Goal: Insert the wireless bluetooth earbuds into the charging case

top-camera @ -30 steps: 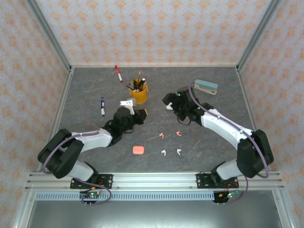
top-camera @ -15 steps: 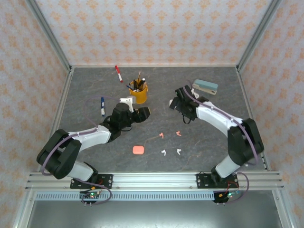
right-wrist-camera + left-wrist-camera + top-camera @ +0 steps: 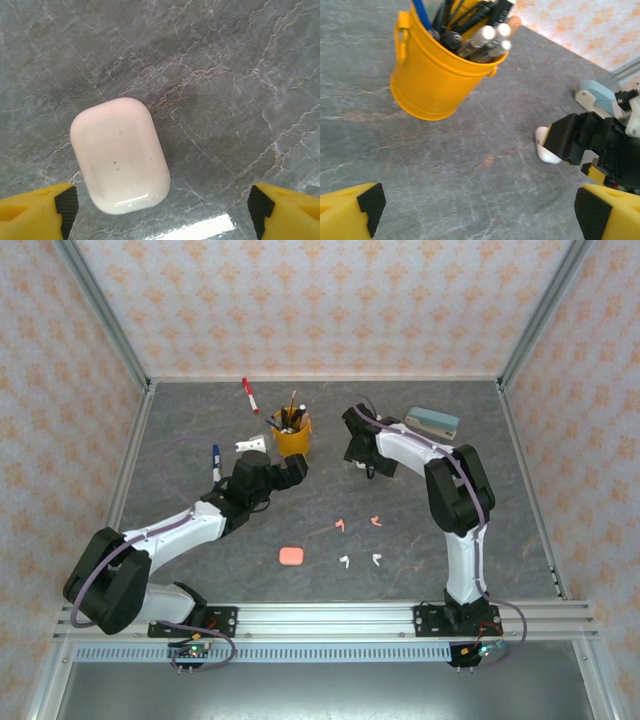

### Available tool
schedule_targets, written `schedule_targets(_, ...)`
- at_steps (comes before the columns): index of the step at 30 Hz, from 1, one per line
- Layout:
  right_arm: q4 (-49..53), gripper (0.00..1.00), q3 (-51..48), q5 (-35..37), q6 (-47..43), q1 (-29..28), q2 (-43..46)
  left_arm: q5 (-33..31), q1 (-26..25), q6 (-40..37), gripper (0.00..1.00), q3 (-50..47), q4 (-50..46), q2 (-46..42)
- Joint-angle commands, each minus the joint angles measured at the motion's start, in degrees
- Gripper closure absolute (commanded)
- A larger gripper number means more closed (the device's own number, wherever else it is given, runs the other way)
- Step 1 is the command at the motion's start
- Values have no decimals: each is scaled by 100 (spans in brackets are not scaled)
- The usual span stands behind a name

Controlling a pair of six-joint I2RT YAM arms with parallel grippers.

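Yellow pen bucket (image 3: 437, 75) (brimful) stands apart from white case (image 3: 544, 150).

Bright, even light — soft shadows, a glare patch on the tabletop (image 3: 240, 60).

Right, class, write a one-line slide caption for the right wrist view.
Closed pale charging case lying on the grey marbled table, one end between the open yellow fingers.

We're seeing white shells with black joints on the left arm (image 3: 178, 530) and right arm (image 3: 462, 555), purplish cables (image 3: 182, 441) looping alongside, yellow fingers (image 3: 340, 210), black pads (image 3: 592, 212), rubber maybe.
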State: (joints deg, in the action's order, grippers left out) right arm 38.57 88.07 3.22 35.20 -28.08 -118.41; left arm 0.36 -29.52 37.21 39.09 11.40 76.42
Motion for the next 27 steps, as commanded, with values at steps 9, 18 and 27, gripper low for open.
schedule_targets(9,466,18,702,-37,-152,1,-634,-1008,71,346,0,143,-673,-24)
schedule_targets(18,677,30,1073,-31,-246,-1,-988,-1185,82,368,0,243,-1020,15)
schedule_targets(27,467,58,719,-341,-388,4,-689,-862,84,273,0,410,-1312,15)
